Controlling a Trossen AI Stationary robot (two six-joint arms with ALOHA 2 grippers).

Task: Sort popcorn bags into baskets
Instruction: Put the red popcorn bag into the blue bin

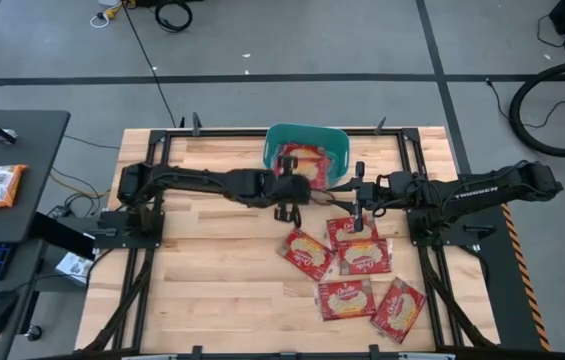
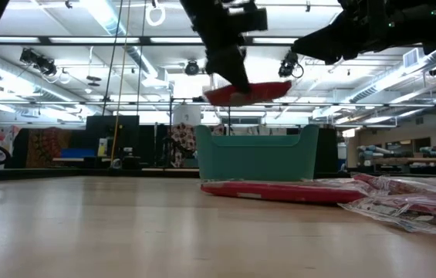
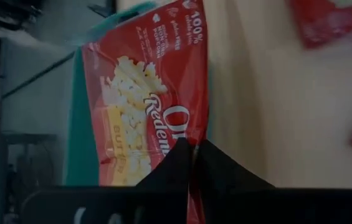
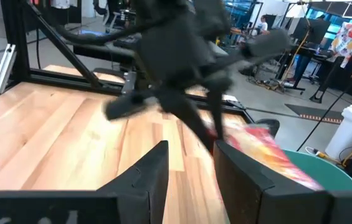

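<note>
Left gripper point(image 1: 286, 211) pinched shut on popcorn bag point(image 1: 295, 183) by its edge, just beside teal basket point(image 1: 334, 141)'s near rim; thin grip, could slip short.

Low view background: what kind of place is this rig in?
Probably a robotics lab or workshop. Open ceiling with strip lights, benches with equipment behind the wooden table, and cables on the grey floor.

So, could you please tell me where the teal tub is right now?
In the high view, the teal tub sits at the table's far edge, near the middle, with the left pincer holding a popcorn bag at its rim.
</note>
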